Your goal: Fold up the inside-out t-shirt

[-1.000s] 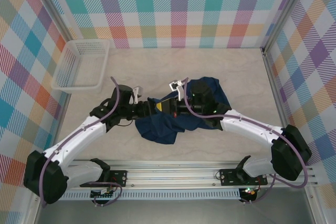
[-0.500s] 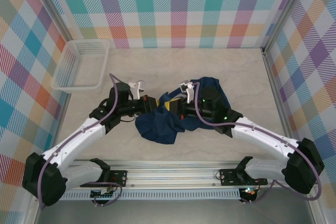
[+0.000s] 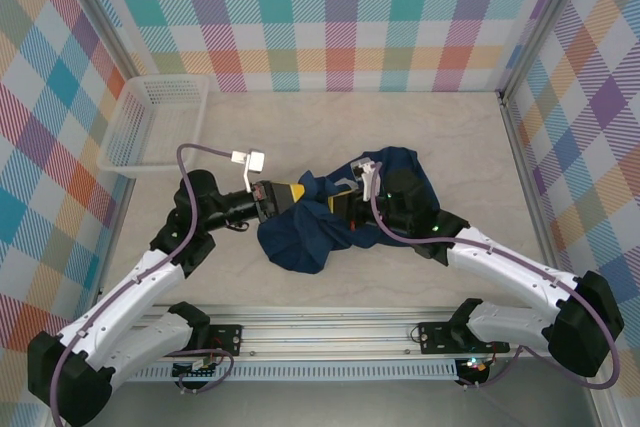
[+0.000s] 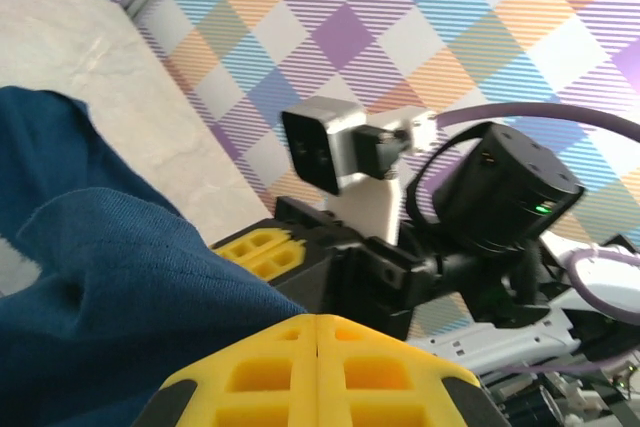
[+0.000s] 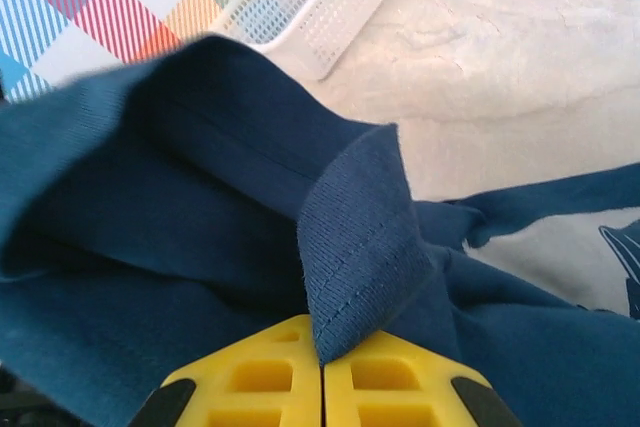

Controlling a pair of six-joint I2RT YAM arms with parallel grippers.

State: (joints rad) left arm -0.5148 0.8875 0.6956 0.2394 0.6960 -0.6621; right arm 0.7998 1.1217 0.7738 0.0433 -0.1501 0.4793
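**Top external view.** The inside-out t-shirt [image 3: 305, 239], dark navy, lies bunched near the middle of the pale table [image 3: 450, 132]. Its bulk sits between the two arms and spreads under the right forearm. The left gripper [image 3: 288, 193] meets the garment's upper left edge. The right gripper [image 3: 346, 185] faces it from the other side, and a short raised span of fabric runs between the two. A white mesh basket [image 3: 155, 125] stands well apart at the far left corner, against the plaid wall [image 3: 340, 17]. A metal rail [image 3: 330, 327] carries both arm bases along the near edge.

**Left wrist view.** The left gripper's [image 4: 318, 319] yellow fingers are pressed together along a single closing line. The t-shirt [image 4: 90, 297] runs up to that line at the tips and is nipped there. Just beyond it shows a yellow finger of the right gripper [image 4: 255, 245], with its wrist camera [image 4: 325, 147] above.

**Right wrist view.** The right gripper [image 5: 322, 335] is closed on a stitched hem fold of the t-shirt [image 5: 180, 197], which drops between the two yellow fingers. Loose fabric drapes to either side. Part of the basket [image 5: 320, 7] lies on the table beyond.
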